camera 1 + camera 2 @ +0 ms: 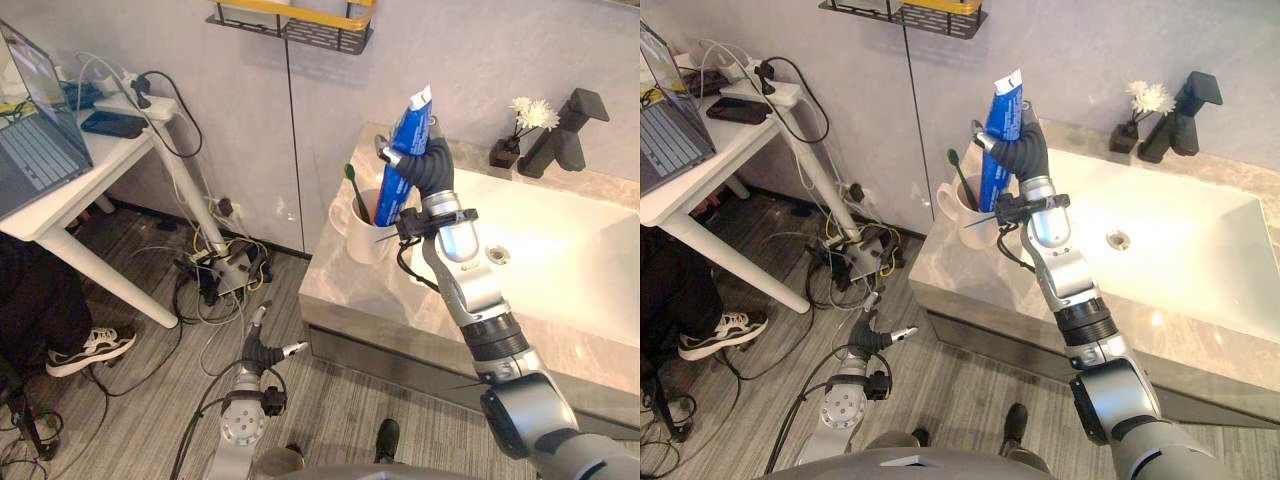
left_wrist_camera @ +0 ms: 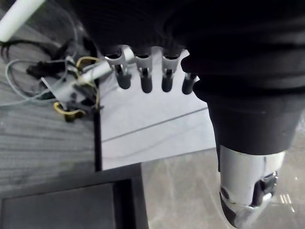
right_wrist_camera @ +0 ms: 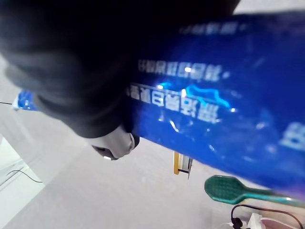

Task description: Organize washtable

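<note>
My right hand (image 1: 432,165) grips one blue toothpaste tube (image 1: 411,123) above one white mug (image 1: 368,240) holding one green toothbrush (image 1: 354,190); my left hand (image 1: 262,350) hangs low, fingers relaxed.

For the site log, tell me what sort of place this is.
Probably a mock bathroom corner in an office or lab: a stone counter with a white sink and black tap, a mug holding a toothbrush, and a desk with a laptop beside it.
</note>
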Robot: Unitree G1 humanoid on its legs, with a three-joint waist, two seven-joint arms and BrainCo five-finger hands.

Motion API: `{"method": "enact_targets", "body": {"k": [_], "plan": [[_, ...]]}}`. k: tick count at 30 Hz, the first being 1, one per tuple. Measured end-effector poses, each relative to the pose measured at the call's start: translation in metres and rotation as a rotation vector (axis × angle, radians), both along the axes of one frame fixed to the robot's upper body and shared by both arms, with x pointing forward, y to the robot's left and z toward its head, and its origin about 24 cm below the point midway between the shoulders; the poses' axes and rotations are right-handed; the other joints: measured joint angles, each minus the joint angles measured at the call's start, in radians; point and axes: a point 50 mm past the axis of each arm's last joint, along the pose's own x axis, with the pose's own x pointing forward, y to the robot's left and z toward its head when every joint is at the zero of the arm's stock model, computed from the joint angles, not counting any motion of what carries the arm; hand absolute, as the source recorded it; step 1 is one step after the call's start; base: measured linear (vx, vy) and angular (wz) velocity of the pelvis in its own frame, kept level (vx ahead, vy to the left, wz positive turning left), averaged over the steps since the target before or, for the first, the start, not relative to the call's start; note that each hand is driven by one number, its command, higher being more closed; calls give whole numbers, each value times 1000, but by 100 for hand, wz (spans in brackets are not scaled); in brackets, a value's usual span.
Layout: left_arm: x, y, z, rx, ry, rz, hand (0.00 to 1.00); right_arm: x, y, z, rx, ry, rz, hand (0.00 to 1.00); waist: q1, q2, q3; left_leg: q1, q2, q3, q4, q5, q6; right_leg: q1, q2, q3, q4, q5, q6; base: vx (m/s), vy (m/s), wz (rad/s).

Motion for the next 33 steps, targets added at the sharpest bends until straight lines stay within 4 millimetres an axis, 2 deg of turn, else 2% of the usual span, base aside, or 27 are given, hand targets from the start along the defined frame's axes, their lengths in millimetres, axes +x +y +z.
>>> {"method": "enact_targets", "body": {"k": [11,12,20,23,28,33], "plan": [[0,1,0,2,0,1,0,-2,-2,-13,-42,29,-8,100,0,-2,1,-1,0,-1,0,0,0,0,0,0,0,0,0,0,0,0],[0,1,0,2,0,2,0,-3,-3,-16,-46,41,-7,0,0,-2,1,-1,0,-1,0,0,0,-1,0,0,0,0,0,0,0,0],[0,1,0,3,0,4,0,-3,-3,-22,-49,72,-9,0,-1,-3,2,-1,0,0,0,0,0,-1,0,0,0,0,0,0,0,0],[0,2,0,4,0,6,0,-4,-2,-21,-43,67,-5,0,-1,-3,2,-1,0,0,0,0,0,-1,1,0,0,0,0,0,0,0],[0,5,0,14,-1,19,0,-13,3,-7,0,-3,23,0,-2,-6,2,-1,0,1,0,0,0,-1,0,1,0,0,0,0,0,0],[0,9,0,22,-1,31,0,-14,2,-11,9,9,18,0,-3,-15,8,-1,0,1,1,0,0,-1,0,1,0,0,0,0,0,0]]}}
